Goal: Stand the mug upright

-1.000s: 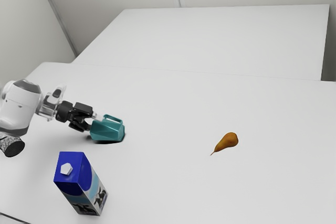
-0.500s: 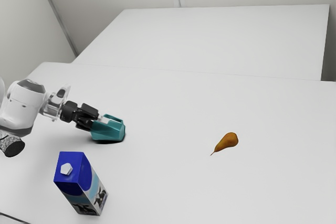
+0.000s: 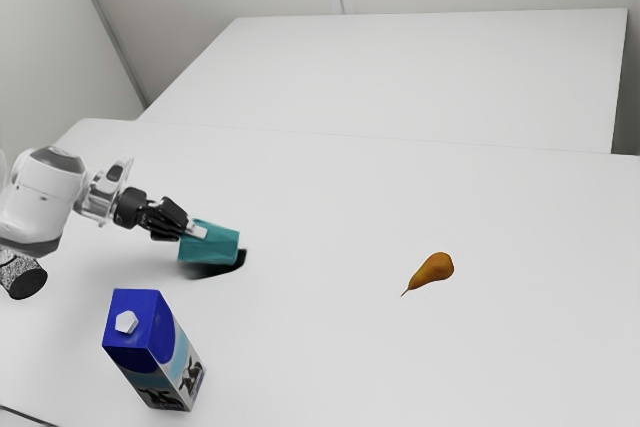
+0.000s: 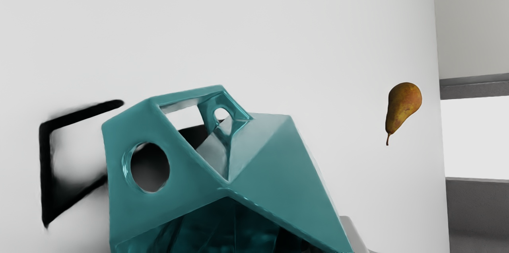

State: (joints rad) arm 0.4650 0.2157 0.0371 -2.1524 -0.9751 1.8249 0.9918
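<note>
Gripper (image 3: 192, 231) is clamped on the mug's wall, mug (image 3: 216, 245) off the worktop (image 3: 330, 347) toward its far corner at the exterior view's left, but tipped sideways, so I judge grasp and lift done; righting, set-down, release left.

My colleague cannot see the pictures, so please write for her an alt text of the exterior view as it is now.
A robot arm holds a tipped teal mug in its pincer above a white table. Nearer the camera stands a blue-topped carton; a brown pear lies toward the exterior view's right.
</note>
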